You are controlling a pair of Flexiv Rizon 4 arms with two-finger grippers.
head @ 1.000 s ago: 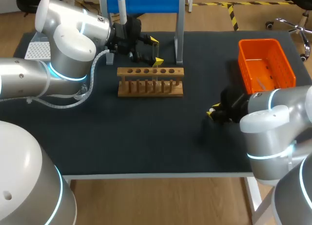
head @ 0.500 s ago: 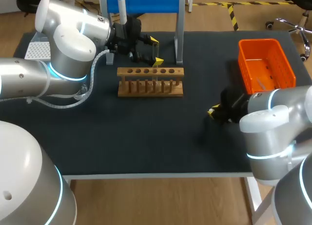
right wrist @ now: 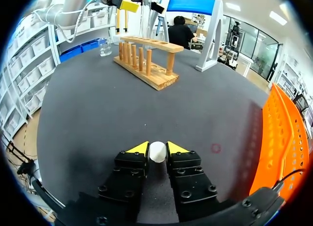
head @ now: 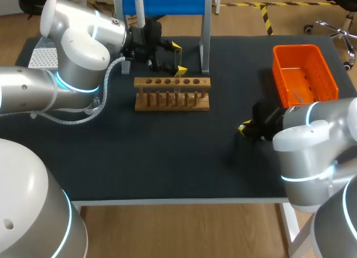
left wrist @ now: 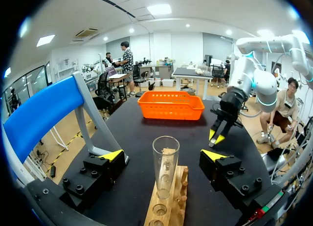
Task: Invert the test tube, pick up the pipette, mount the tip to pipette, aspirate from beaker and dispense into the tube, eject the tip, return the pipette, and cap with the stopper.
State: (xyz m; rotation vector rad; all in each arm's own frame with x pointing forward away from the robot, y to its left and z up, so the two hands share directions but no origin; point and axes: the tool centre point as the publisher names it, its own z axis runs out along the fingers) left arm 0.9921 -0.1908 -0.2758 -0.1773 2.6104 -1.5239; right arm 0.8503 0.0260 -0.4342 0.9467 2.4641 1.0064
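- Far left of the rack: white perforated tip box (head: 43, 57) at the edge of the black tabletop (head: 167, 152).
- Small clear glass beaker (right wrist: 104, 47) stands off the rack's left end.
- Left arm comes in over the rack's back left. Its end effector (left wrist: 162, 155) hangs above the rack's right half, fingers spread wide and gripping nothing.
- Behind the rack: blue-barred stand (head: 173, 1) with a blue-and-white pipette (head: 139, 9) hanging on it.
- Landmark: light wooden test tube rack (head: 172, 93), a row of holes along its top.
- Clear glass test tube (left wrist: 165, 173) stands upright in the rack, mouth up, between the spread left fingers, with a clear gap to each.
- Right of the rack, well apart and low over the tabletop: right end effector (right wrist: 157, 148), nearly closed, both yellow tips pressed against a small white round stopper (right wrist: 157, 152).
- Further right of the rack: orange plastic basket (head: 304, 71).
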